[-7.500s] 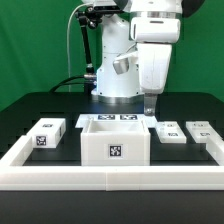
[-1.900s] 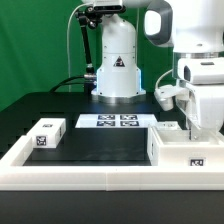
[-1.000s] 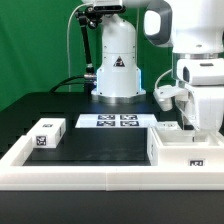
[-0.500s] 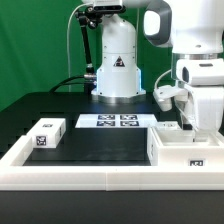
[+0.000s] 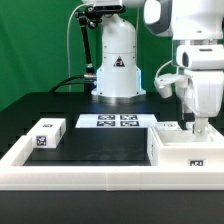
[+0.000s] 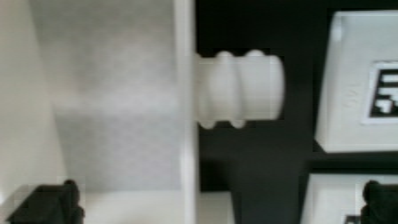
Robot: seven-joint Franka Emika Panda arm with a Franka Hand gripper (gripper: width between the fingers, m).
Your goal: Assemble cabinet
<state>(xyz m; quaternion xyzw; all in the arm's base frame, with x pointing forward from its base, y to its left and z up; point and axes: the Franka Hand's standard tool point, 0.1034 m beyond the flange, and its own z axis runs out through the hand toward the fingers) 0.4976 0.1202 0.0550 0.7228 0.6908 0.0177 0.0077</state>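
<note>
1. Gripper (image 5: 197,129) hangs pointing straight down at the right of the exterior frame, w/ the arm's white wrist above it. Jaws are spread wide. In the wrist view the two dark fingertips (image 6: 43,200) sit far apart at opposite edges of the pic, w/ nothing pinched btw them.
2. Directly under the gripper is the cabinet (image 5: 180,148), a white boxy body at the lower right of the exterior frame. It sits on the black table (image 5: 100,145), just behind the low white rim (image 5: 90,172). One tag shows low on its front, toward the right edge. Can't tell whether the tips touch its top edge.
3. The wrist view looks down along the cabinet's side wall (image 6: 125,100), a plain white panel. A ribbed knob (image 6: 240,88) sticks out of that wall over the black tabletop.
4. Near the knob but apart from it lies a white tagged part (image 6: 365,78), only partly in shot.
5. Further out in the exterior view, the marker board (image 5: 118,121) lies flat at centre frame, in front of the arm base (image 5: 117,65).
6. A small tagged block (image 5: 46,133) sits at lower left, well apart from the cabinet.
7. A green backdrop (image 5: 30,50) fills the rear.
</note>
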